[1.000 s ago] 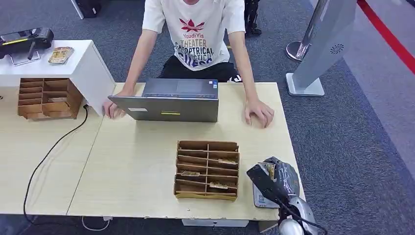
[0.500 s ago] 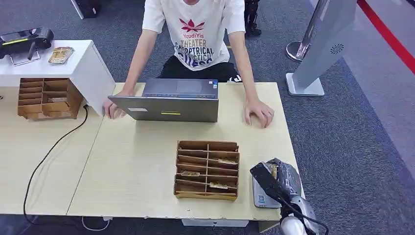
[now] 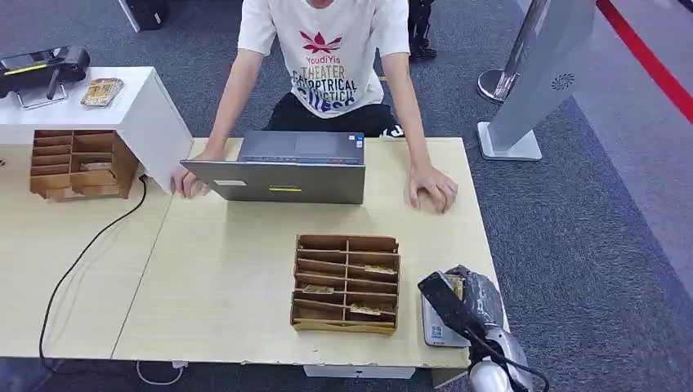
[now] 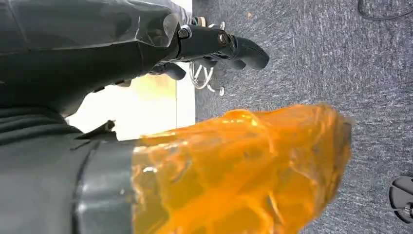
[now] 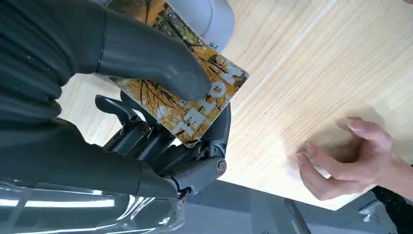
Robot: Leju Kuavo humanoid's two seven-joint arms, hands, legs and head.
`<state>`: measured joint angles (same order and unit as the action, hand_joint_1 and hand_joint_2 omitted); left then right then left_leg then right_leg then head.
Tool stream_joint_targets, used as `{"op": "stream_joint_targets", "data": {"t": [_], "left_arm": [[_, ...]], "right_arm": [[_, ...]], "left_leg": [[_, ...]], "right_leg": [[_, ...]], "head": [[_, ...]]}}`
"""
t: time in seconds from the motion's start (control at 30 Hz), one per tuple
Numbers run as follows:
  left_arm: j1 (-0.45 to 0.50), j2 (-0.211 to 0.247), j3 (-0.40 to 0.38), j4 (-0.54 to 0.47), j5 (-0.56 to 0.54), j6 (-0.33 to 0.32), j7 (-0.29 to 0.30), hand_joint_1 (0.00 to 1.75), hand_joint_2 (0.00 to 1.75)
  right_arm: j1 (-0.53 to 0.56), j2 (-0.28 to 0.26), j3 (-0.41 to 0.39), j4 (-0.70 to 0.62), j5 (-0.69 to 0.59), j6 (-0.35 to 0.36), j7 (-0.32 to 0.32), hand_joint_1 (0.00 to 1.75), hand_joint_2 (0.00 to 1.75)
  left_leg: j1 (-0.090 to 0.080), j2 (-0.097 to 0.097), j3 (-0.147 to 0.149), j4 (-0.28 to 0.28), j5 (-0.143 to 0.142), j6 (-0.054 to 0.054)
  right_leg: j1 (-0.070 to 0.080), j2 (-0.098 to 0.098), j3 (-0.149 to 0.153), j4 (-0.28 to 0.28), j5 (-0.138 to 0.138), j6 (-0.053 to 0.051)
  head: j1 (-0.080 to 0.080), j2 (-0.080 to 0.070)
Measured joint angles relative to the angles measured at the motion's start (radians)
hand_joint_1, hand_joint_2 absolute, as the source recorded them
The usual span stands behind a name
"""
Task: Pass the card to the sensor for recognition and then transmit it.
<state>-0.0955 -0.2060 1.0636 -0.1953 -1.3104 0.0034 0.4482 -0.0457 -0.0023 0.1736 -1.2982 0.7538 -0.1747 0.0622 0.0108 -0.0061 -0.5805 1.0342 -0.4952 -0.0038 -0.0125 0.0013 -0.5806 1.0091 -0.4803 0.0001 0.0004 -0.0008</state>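
Table [image 3: 245,278] of pale wood carries everything here; a person [image 3: 327,57] leans over a laptop [image 3: 278,171] at its far edge, one of their hands [image 3: 431,188] flat near the far right corner; a cardboard organiser [image 3: 346,283] stands toward the near edge; the grey sensor [image 3: 435,328] lies at the near right corner. Directly above that sensor the right hand [image 3: 462,300] holds the card [image 5: 182,95] pinched between thumb and fingers, the card's long axis pointing out past the fingertips toward the person's side, its face close over the reader. The right hand is plainly the nearer one; the left hand [image 4: 214,44] hangs over carpet, holding nothing, fingers loosely curled. Against the frame a second earlier, the right hand has sunk lower and nearer the table's right edge, settling over the sensor; the person's hand has barely shifted.
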Motion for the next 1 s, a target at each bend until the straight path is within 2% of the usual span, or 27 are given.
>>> {"op": "stream_joint_targets", "data": {"t": [1.0], "left_arm": [[0.000,0.000,0.011,0.000,0.004,0.000,0.000,0.00,0.00]], "right_arm": [[-0.003,0.002,0.000,0.010,-0.001,0.016,-0.001,1.75,1.75]], "left_leg": [[0.000,0.000,0.000,0.000,0.000,0.000]], "right_leg": [[0.000,0.000,0.000,0.000,0.000,0.000]], "head": [[0.000,0.000]]}}
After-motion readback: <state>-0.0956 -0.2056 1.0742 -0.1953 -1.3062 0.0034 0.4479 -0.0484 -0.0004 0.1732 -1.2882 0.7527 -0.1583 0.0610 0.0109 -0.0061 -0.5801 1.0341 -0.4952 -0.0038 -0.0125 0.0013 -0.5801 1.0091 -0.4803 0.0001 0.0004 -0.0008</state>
